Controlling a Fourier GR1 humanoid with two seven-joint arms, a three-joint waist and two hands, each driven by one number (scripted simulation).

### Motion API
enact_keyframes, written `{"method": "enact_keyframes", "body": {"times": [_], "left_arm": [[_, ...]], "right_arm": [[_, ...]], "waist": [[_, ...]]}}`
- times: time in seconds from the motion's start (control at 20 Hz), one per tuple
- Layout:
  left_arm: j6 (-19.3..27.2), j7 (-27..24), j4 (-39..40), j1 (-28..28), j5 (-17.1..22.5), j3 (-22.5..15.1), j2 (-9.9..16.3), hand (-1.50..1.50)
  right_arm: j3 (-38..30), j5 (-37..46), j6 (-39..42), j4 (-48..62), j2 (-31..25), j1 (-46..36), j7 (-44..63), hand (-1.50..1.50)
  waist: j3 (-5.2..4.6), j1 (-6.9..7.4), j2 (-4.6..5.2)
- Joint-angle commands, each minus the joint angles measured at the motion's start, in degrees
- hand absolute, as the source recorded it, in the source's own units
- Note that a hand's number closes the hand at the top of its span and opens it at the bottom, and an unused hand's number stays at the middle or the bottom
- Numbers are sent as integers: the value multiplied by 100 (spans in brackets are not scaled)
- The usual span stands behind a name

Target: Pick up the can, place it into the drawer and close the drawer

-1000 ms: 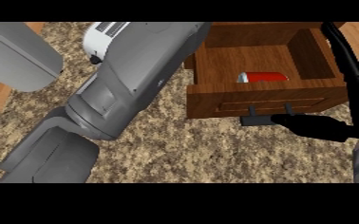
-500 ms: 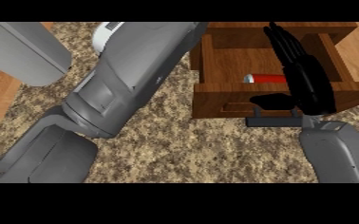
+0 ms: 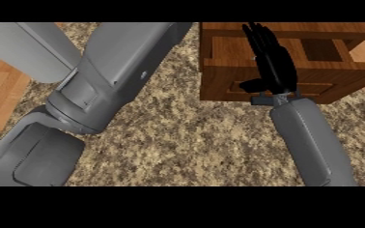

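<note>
The wooden drawer [image 3: 228,84] is at the upper right, its front panel facing me. My right hand [image 3: 271,63] lies flat against that front with straight fingers reaching up over the drawer's top edge, and the thumb points left by the handle. A broad brown strip of the drawer's inside still shows. The can is hidden. My left forearm [image 3: 118,72] slants across the view from lower left to the top centre, and its hand is out of the picture.
The speckled stone counter [image 3: 192,145] fills the middle and bottom. A grey rounded body [image 3: 35,48] stands at the upper left. A strip of wooden floor [image 3: 10,94] shows past the counter's left edge.
The drawer has slid inward and the red can in it has dropped out of sight. My right hand followed the drawer front, moving left and forward.
</note>
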Motion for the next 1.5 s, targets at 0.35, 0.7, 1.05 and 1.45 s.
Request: {"method": "enact_keyframes", "body": {"times": [0.35,0.7,1.05,1.45], "left_arm": [[-290,414,-601,533,-151,-23,598,-150],[-479,728,-1278,958,-253,-162,877,-150],[-491,844,-1887,1446,-352,-280,1137,-150],[-510,1117,-2493,1698,-316,-218,1424,-150]], "right_arm": [[-711,461,-1590,2594,160,-1711,-145,-150],[-928,642,-1960,3686,89,-2670,-100,-150],[-1118,677,-2329,4314,-20,-3214,-154,-150],[-1656,-6,-2003,4424,47,-3590,-843,-150]], "waist": [[0,179,1],[-4,344,-15],[-1,538,38],[9,492,26]]}}
